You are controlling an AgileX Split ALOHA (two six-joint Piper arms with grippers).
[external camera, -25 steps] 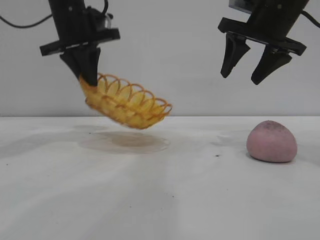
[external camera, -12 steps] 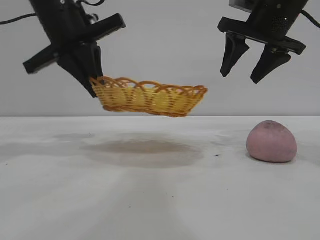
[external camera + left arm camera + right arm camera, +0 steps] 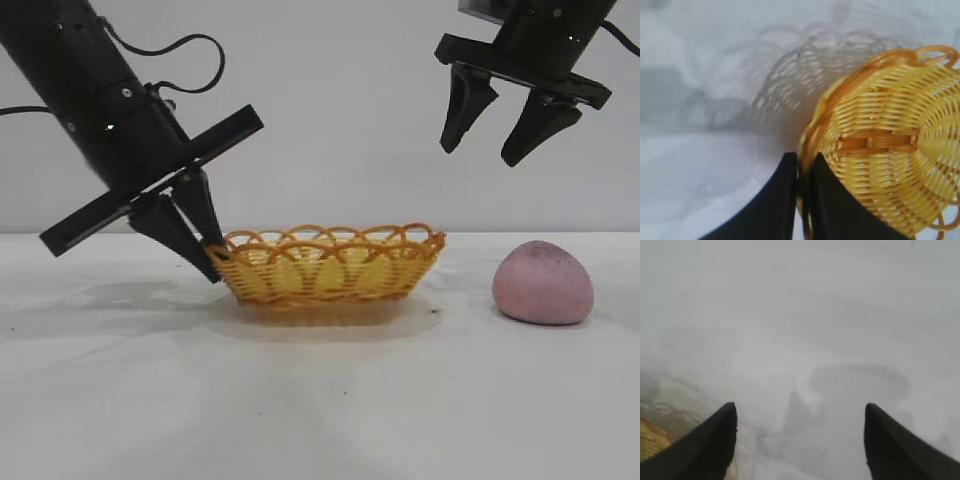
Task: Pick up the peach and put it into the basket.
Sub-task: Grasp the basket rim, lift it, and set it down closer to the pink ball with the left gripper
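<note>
Peach (image 3: 543,283) matte, rounded, speckled; basket (image 3: 328,263) woven wicker, scalloped rim.

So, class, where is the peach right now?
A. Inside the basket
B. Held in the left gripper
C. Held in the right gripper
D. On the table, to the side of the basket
D: the peach rests on the table, apart from the basket.

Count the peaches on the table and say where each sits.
1. The peach sits on the table, apart from the basket, below the open right tool. None appears hidden.
</note>
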